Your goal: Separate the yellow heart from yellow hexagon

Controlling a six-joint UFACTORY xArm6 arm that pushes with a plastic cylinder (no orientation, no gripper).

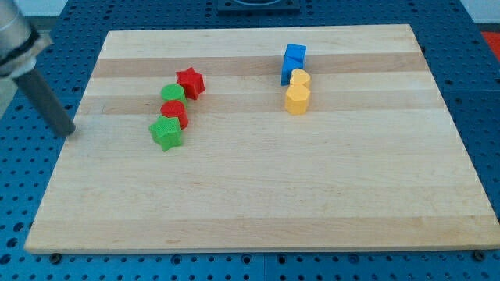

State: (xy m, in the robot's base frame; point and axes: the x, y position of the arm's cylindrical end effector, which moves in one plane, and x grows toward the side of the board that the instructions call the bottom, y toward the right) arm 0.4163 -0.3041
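Rod rather than a hand is all this arm carries, so nothing here can stand apart, come together or clamp on a block. The dark rod slants down from the view's top left, and my tip (pixel 67 130) rests at the left edge of the wooden surface (pixel 258 203), touching no block.

Nearest to my tip, to its right, is a cluster of four blocks in a slanted row. The green star (pixel 166 133) lies at the near end, the closest block to the tip but clearly apart from it. A red round block (pixel 174 112) sits just behind it, touching or nearly so, then a green round block (pixel 173 94), and the red star (pixel 190 82) at the far end of the row.

Well apart from this cluster, toward the far right, is a second group. The yellow hexagon (pixel 297 99) is the nearest of these, and the yellow heart (pixel 300 78) sits right behind it, the two touching. Beyond the heart are two blue blocks: a blue cube (pixel 294 55) farthest away, and a blue block (pixel 287 74) whose shape I cannot make out, pressed against the heart's left side.
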